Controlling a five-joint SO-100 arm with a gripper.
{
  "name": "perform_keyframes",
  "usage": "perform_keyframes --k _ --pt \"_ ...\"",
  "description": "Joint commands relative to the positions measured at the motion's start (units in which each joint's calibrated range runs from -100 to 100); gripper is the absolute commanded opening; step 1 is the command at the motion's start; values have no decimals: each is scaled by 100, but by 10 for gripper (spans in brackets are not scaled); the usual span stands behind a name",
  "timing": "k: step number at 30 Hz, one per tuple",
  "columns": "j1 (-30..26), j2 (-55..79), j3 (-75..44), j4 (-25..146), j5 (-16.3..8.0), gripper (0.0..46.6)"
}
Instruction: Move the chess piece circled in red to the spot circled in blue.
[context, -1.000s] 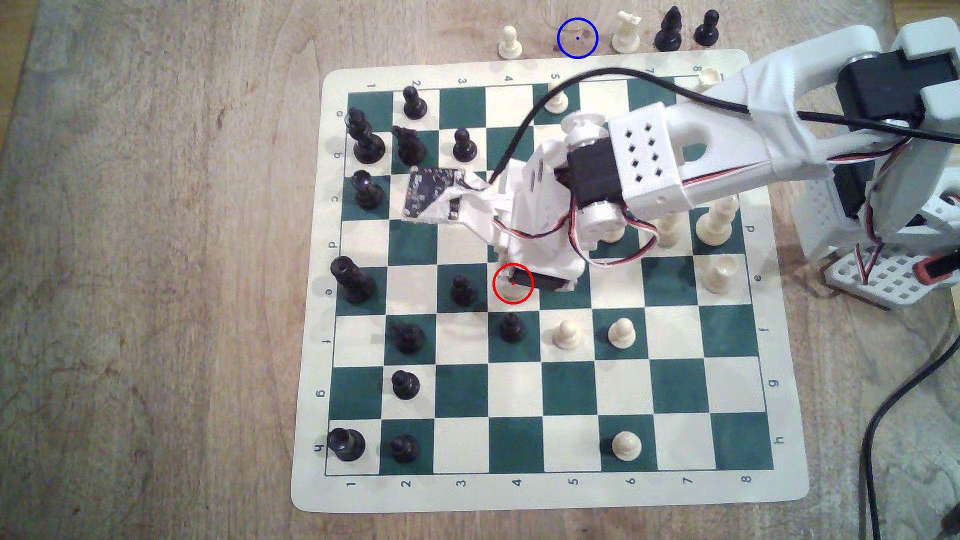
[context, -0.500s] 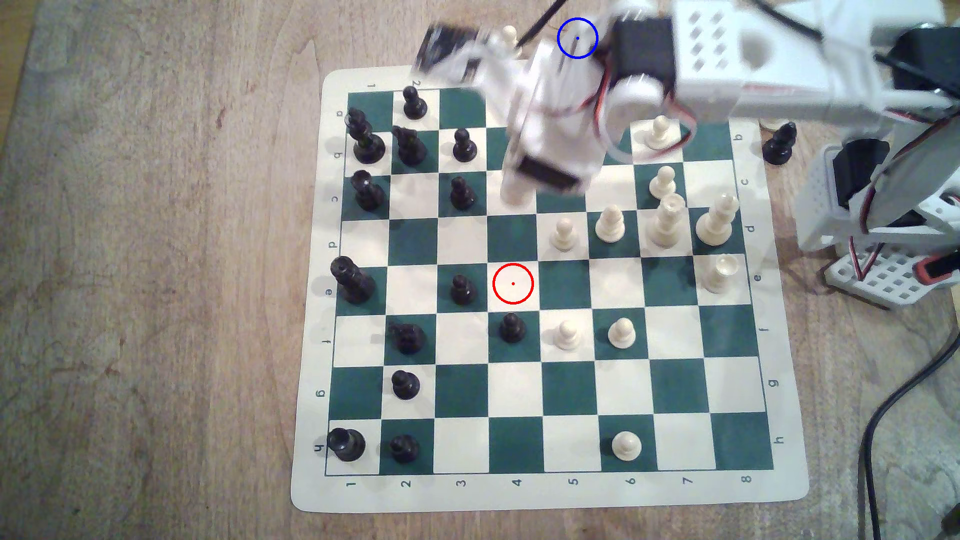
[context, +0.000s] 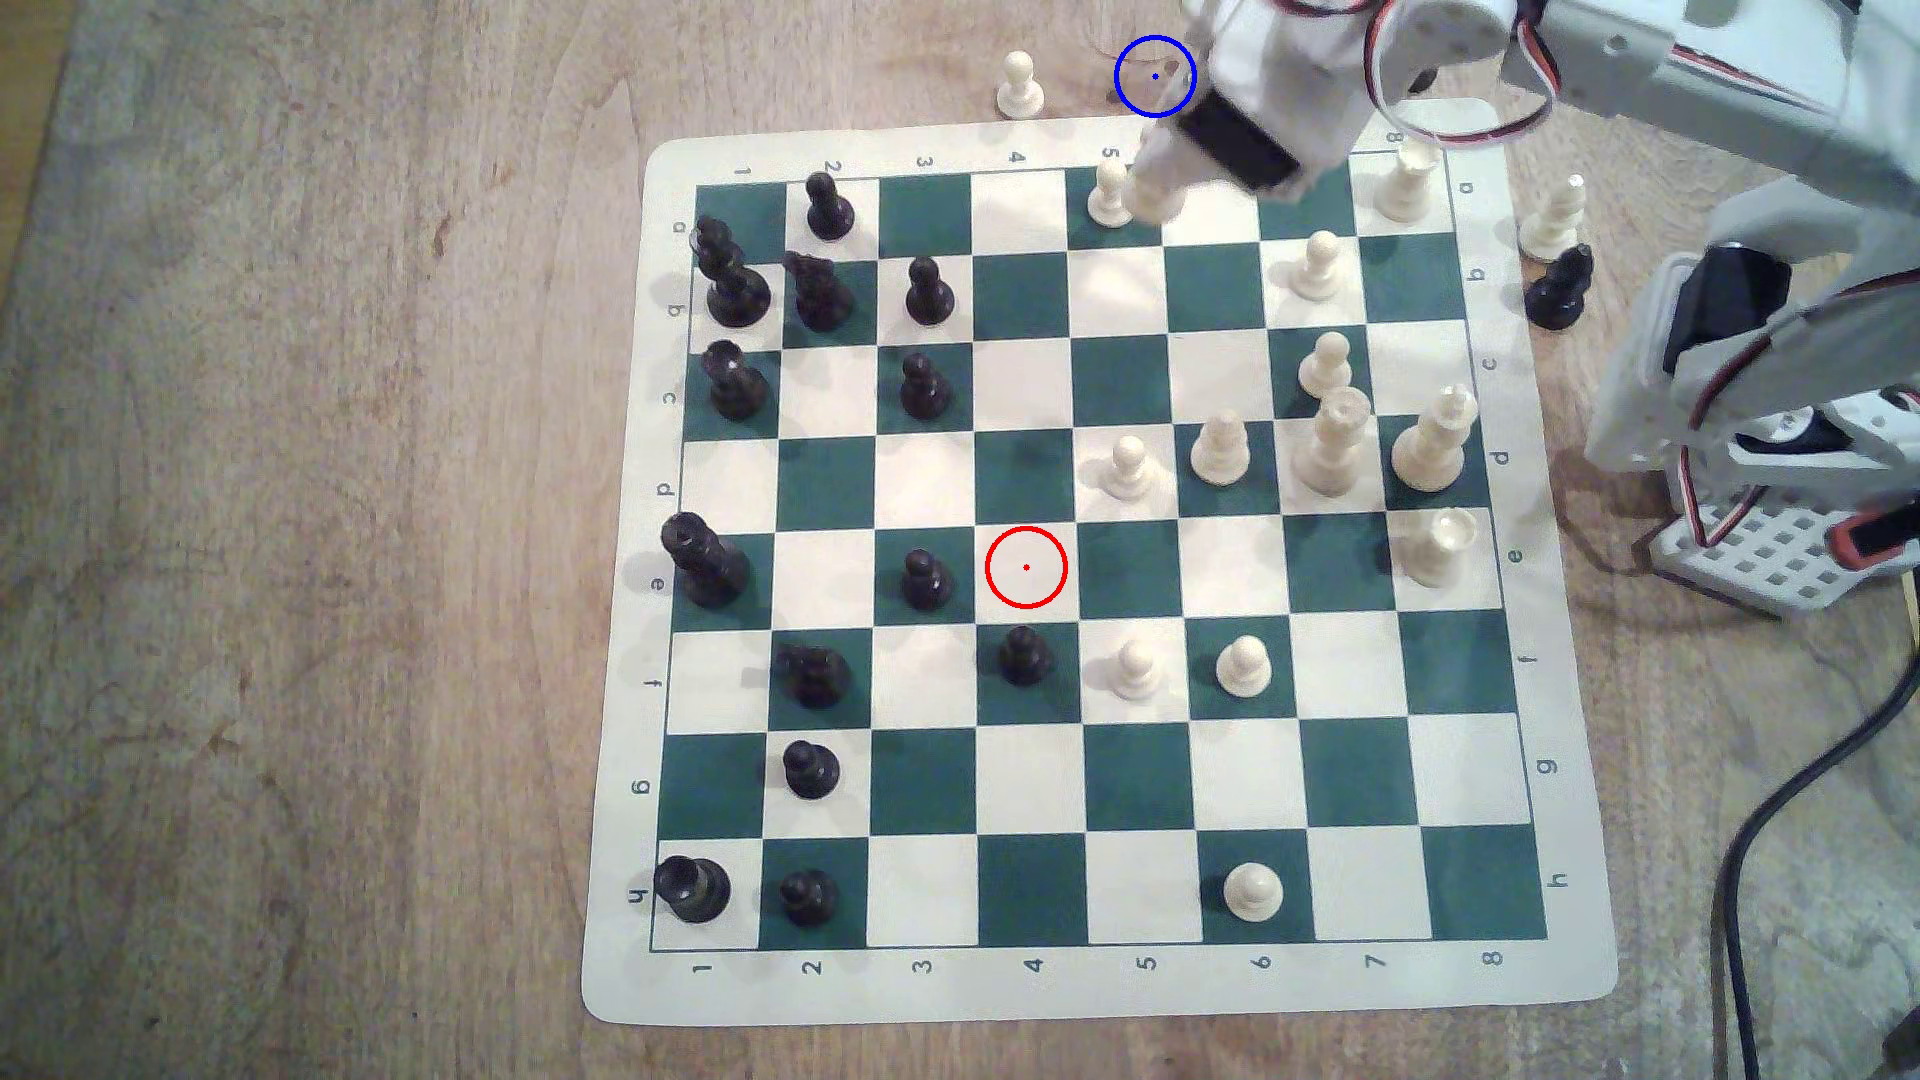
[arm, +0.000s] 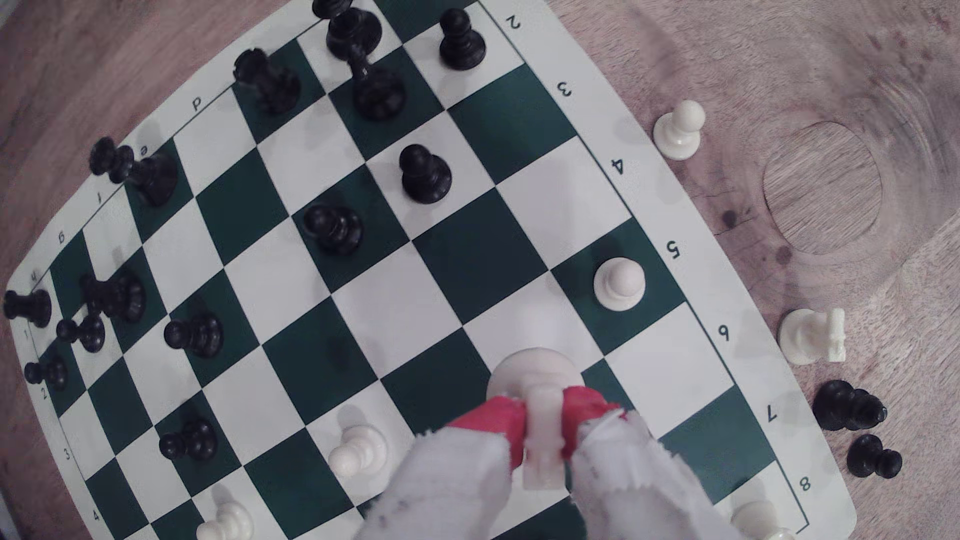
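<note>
Surface (context: 312, 519) of light-brown wood carries your green-and-cream chess mat (context: 1101, 987), with the arm (context: 1714, 93) reaching in over the mat's far edge in the exterior view. Your tool (arm: 543, 420) is clamped on the cream knight (arm: 540, 410), red pads (arm: 493, 420) pressing both sides, holding it above the squares by the 5 and 6 labels. Just past that edge lies the blue-ringed spot (context: 1154, 76), bare, beside a cream pawn (context: 1019, 85).

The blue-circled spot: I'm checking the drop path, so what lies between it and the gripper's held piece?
In the exterior view, the stretch from the held piece to the spot is bare mat border and wood.
</note>
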Motion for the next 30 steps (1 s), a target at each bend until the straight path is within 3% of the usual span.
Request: perform_keyframes --k 1,11,23,30 --pt "410 167 -51 -452 63 3" --pt "958 787 738 -1804 249 3" --pt "1529 1526 566 -2336 532 3" --pt "1701 1899 457 -2598 571 3"
